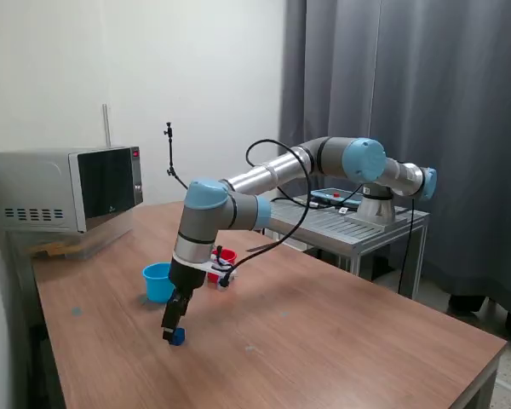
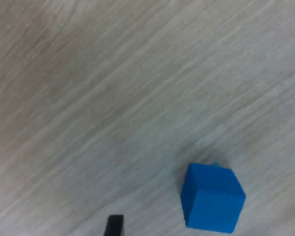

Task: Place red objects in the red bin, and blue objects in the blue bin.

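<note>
A small dark blue cube, one of the blue objects, rests on the wooden table. My gripper hangs low right at it and is open. In the wrist view the cube lies between the two dark fingertips and touches neither. The light blue bin stands upright just behind the gripper. The red bin stands farther back, partly hidden by the arm. No red objects are in view.
A microwave stands at the back on the exterior view's left. A metal side table holding the arm's base stands beyond the wooden table. A dark curtain hangs behind.
</note>
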{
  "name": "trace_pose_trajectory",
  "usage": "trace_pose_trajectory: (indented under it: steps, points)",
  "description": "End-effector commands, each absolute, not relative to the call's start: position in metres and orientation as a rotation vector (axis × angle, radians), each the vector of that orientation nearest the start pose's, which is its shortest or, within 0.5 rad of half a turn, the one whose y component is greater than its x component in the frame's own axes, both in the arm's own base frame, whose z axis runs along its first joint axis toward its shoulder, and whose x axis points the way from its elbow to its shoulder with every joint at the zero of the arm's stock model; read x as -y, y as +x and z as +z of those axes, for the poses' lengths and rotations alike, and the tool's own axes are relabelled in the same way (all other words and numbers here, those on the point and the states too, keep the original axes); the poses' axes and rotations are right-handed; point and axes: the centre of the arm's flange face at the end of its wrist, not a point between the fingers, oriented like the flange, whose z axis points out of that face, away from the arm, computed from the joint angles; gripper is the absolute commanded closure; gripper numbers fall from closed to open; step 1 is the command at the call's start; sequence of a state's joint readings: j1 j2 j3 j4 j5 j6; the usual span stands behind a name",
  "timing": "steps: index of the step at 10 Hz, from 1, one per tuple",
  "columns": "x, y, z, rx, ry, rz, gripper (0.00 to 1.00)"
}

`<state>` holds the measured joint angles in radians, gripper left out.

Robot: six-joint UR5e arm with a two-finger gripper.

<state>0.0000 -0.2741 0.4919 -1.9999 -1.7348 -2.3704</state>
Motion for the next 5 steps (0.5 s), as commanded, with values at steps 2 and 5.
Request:
trace_pose_trajectory:
  steps: [2, 5]
  points:
    - [0.1172, -0.9091, 0.1184, -3.04, -1.147, 0.365, 0.0]
    - [0.1205, -0.9088, 0.1178, -3.05, -1.157, 0.312, 0.0]
